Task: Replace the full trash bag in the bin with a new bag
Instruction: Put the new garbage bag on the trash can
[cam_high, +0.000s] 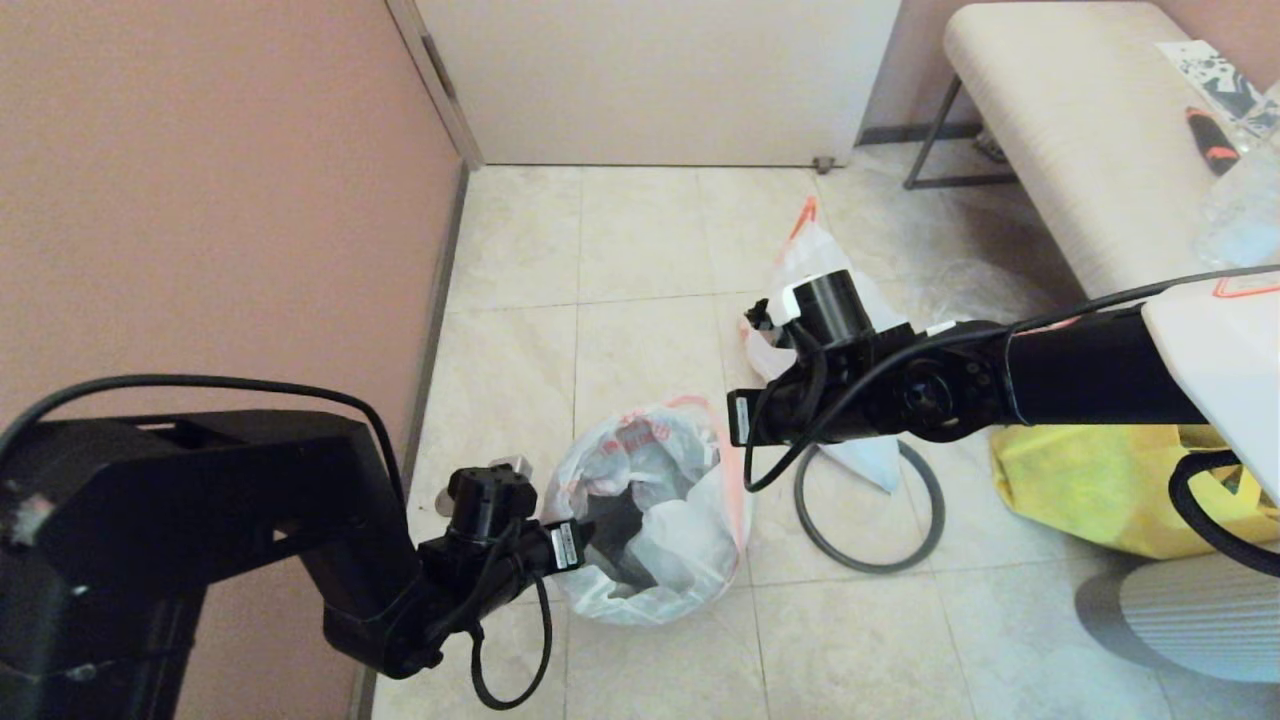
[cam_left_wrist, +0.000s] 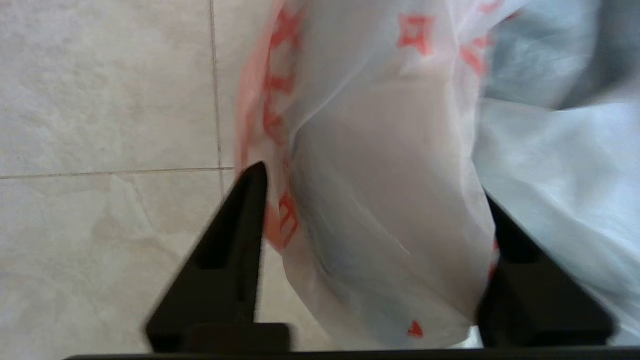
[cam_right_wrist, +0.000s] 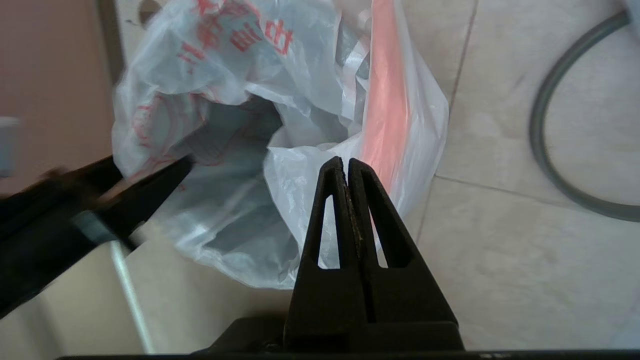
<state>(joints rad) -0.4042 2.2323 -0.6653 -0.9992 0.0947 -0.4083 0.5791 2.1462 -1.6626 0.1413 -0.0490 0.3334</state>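
The new bag (cam_high: 660, 470), white with red print, is draped loosely over the bin (cam_high: 632, 562), which shows only as a dark inside. My left gripper (cam_high: 585, 535) is at the bin's left rim, open, with a fold of the new bag (cam_left_wrist: 380, 190) between its fingers (cam_left_wrist: 235, 240). My right gripper (cam_high: 742, 425) hangs just above the bag's right edge by the orange handle (cam_right_wrist: 385, 100); it (cam_right_wrist: 345, 161) is shut with nothing visible between its fingers. The full trash bag (cam_high: 812, 255) lies on the floor behind the right arm, partly hidden.
The bin's grey ring (cam_high: 935, 510) lies on the tiles right of the bin, also the ring (cam_right_wrist: 542, 130) in the right wrist view. A yellow bag (cam_high: 1090, 480) and a grey ribbed object (cam_high: 1190, 610) are at the right. A bench (cam_high: 1080, 130) stands behind; a pink wall (cam_high: 200, 200) is on the left.
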